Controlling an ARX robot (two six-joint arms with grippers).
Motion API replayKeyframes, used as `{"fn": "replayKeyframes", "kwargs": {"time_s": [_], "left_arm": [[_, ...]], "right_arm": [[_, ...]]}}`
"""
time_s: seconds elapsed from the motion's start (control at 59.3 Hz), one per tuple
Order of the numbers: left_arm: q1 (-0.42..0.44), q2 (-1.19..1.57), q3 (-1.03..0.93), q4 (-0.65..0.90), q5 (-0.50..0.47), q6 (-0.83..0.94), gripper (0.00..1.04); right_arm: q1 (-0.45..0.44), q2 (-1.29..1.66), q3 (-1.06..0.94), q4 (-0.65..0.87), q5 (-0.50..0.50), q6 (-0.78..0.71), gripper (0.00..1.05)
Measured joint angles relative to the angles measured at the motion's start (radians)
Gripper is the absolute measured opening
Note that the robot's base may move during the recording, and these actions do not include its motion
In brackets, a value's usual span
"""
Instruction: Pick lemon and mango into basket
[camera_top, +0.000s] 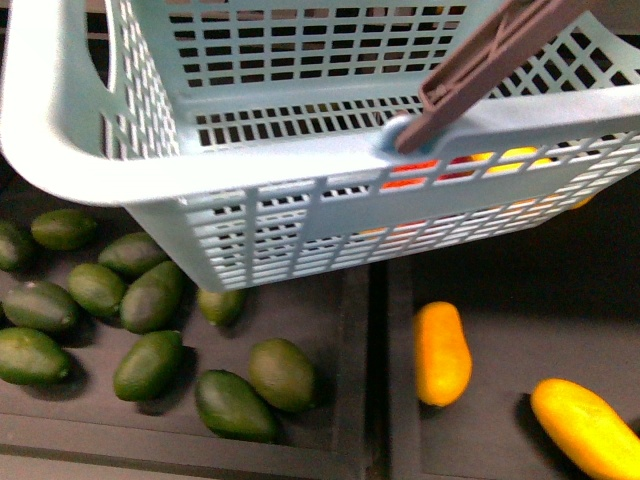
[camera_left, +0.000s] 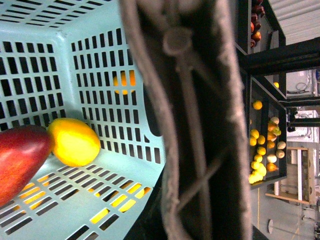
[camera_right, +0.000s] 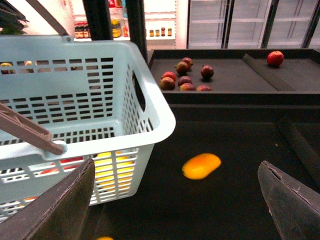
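Both fruits sit inside the basket (camera_top: 300, 180): lemon (camera_left: 74, 141) touching mango (camera_left: 20, 157) on the slotted floor, near a wall. Looks done, or nearly.

Handling, as judgement: lemon is light, firm, smooth-skinned, so slippery; pinch across its short axis. Mango is heavier, softer, bruises; grip mid-body, moderate force. Basket is stiff plastic; take it by the handle (camera_top: 480, 65).

Right gripper (camera_right: 177, 200) is spread wide, empty, outside the basket. Left gripper: view is blocked by a brown handle close up, which it appears closed on.
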Motion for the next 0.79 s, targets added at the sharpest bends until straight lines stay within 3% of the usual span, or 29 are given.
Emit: {"fn": "replayKeyframes", "kwargs": {"time_s": [0.793], "left_arm": [[0.005, 0.0, 0.0, 0.0, -0.002, 0.009, 0.05]], "right_arm": [[0.0, 0.001, 0.0, -0.001, -0.001, 0.0, 0.96]]}}
